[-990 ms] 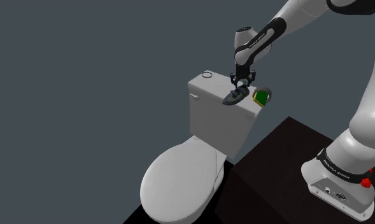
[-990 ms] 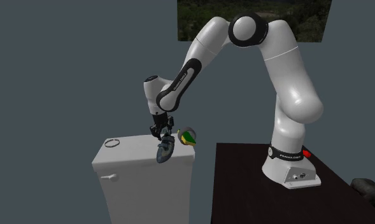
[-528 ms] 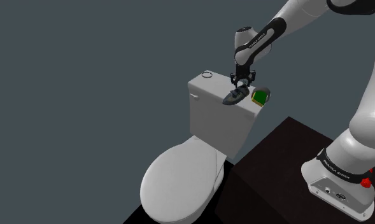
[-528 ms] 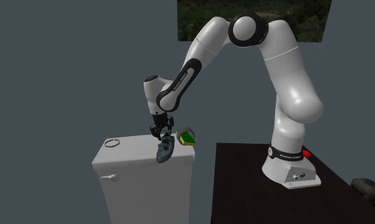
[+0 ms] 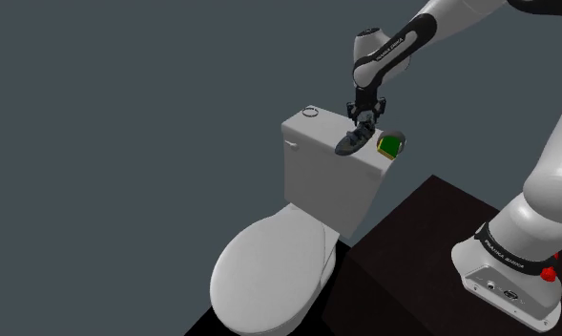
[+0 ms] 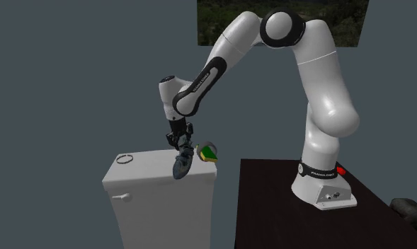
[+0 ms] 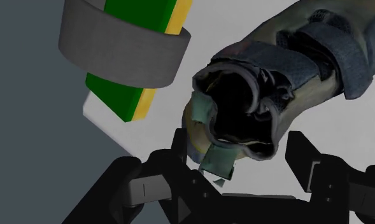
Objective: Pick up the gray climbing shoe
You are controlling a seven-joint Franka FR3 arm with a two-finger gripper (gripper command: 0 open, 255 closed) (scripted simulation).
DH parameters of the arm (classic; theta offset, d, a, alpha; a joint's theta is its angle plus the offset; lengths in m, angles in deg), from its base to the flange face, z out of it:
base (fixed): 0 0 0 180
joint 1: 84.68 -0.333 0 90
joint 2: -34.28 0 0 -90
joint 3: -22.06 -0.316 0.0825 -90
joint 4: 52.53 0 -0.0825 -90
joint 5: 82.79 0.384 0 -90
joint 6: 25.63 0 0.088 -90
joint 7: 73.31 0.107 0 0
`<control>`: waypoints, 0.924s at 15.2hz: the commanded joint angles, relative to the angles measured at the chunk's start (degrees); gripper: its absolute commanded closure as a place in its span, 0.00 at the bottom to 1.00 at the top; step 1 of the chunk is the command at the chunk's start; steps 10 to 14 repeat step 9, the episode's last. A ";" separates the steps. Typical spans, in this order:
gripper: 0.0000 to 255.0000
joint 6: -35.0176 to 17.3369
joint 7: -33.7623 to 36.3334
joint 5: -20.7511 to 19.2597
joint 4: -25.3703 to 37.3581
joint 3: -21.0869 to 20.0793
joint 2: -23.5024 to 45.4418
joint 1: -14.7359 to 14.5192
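Observation:
The gray climbing shoe (image 5: 351, 144) (image 6: 181, 165) hangs toe-down just over the lid of the white toilet tank (image 5: 312, 167) (image 6: 150, 194). My black gripper (image 5: 363, 122) (image 6: 182, 146) is shut on the shoe's heel from above. In the wrist view the shoe (image 7: 288, 76) shows its dark opening and straps, and the gripper (image 7: 240, 153) clasps the heel rim between its fingers (image 7: 179, 145). Whether the toe touches the lid is unclear.
A green and yellow block in a grey holder (image 5: 391, 145) (image 6: 209, 153) (image 7: 135, 44) sits at the tank's edge, close beside the shoe. A ring (image 5: 312, 111) (image 6: 127, 159) lies on the lid's far end. The closed toilet bowl (image 5: 264, 272) and my dark stand (image 5: 412, 258) lie below.
The wrist has risen a little and tilted, and the shoe has come up slightly with it. The green and yellow block has shifted slightly.

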 commanded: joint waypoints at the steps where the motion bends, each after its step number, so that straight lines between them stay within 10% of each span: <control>1: 1.00 1.36 -0.41 0.23 0.30 -0.07 -1.13 0.04; 14: 1.00 5.16 -1.42 0.82 1.10 -0.27 -4.20 0.04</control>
